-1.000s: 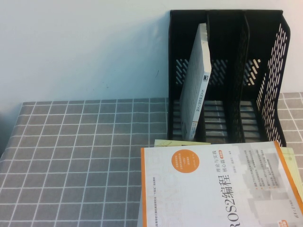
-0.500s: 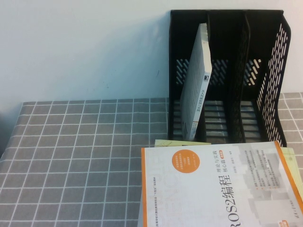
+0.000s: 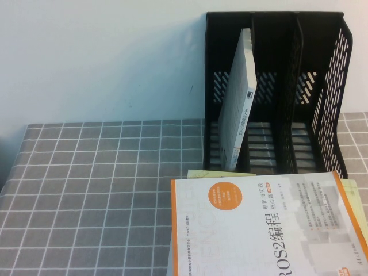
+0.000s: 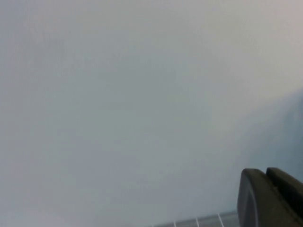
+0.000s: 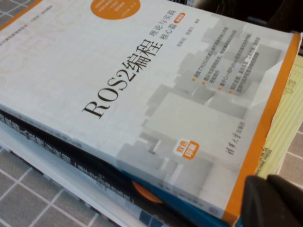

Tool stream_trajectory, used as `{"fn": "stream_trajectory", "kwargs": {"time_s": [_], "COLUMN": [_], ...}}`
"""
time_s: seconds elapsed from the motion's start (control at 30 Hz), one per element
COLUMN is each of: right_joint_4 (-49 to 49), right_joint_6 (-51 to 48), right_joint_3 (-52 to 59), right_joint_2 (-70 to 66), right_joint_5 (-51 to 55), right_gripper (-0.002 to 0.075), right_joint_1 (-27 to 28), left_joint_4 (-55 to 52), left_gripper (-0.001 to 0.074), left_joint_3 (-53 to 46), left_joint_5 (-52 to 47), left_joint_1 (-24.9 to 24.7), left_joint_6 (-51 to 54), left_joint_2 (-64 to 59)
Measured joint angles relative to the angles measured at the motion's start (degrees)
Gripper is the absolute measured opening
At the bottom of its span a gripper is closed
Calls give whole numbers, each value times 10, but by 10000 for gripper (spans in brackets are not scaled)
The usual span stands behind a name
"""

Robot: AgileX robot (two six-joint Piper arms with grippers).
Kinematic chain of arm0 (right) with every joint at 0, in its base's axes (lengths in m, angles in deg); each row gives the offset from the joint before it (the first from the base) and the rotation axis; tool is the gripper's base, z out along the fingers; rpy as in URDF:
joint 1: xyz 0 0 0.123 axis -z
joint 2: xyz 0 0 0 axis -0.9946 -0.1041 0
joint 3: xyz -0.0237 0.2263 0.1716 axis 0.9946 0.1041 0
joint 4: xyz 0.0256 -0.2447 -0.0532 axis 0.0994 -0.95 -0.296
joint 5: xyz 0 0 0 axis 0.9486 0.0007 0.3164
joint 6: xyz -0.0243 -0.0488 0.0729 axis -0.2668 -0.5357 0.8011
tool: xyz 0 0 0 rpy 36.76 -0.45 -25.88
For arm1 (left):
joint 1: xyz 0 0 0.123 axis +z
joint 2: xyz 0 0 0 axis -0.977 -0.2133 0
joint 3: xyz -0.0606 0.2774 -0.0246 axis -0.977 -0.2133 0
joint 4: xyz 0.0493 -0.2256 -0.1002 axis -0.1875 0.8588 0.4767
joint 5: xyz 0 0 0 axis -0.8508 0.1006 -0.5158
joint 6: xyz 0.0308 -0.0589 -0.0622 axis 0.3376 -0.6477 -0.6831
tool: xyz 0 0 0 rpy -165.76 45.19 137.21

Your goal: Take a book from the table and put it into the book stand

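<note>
The book (image 3: 241, 103), a thick paperback with white page edges, stands upright in the left slot of the black book stand (image 3: 328, 86) and leans against the divider. Its cover is turned away. The stand is at the back right of the grid-cloth table (image 3: 86, 190). Neither gripper shows in the high view. My left gripper (image 4: 265, 174) has its fingers close together and faces the pale wall, with a strip of cloth below it. My right gripper (image 5: 271, 183) has its fingers together and empty, just over the near corner of the ROS2 book (image 5: 142, 94).
The white-grey ROS2 book (image 3: 264, 230) with an orange edge tops a stack at the front right, before the stand. A yellow-green book (image 3: 357, 201) lies under it, and dark and blue books (image 5: 94, 175) are lower in the stack. The stand's middle and right slots hold nothing.
</note>
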Motion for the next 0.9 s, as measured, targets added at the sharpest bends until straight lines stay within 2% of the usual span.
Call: {"fn": "stream_trajectory", "kwargs": {"time_s": [0.2,0.43,0.7,0.9], "right_joint_4": [0,1,3,7], "right_joint_6": [0,0,0,0], "right_joint_3": [0,0,0,0], "right_joint_2": [0,0,0,0], "right_joint_5": [0,0,0,1], "right_gripper": [-4,-4,-4,-4], "right_joint_1": [0,0,0,0], "left_joint_4": [49,58,60,61], "left_gripper": [-1,-1,-1,-1], "left_joint_3": [-122,-230,-239,-238], "left_joint_5": [-1,0,-128,-161], "left_joint_1": [47,53,53,53], "left_joint_6": [-51,-90,-94,-94], "left_joint_2": [51,118,158,158]}}
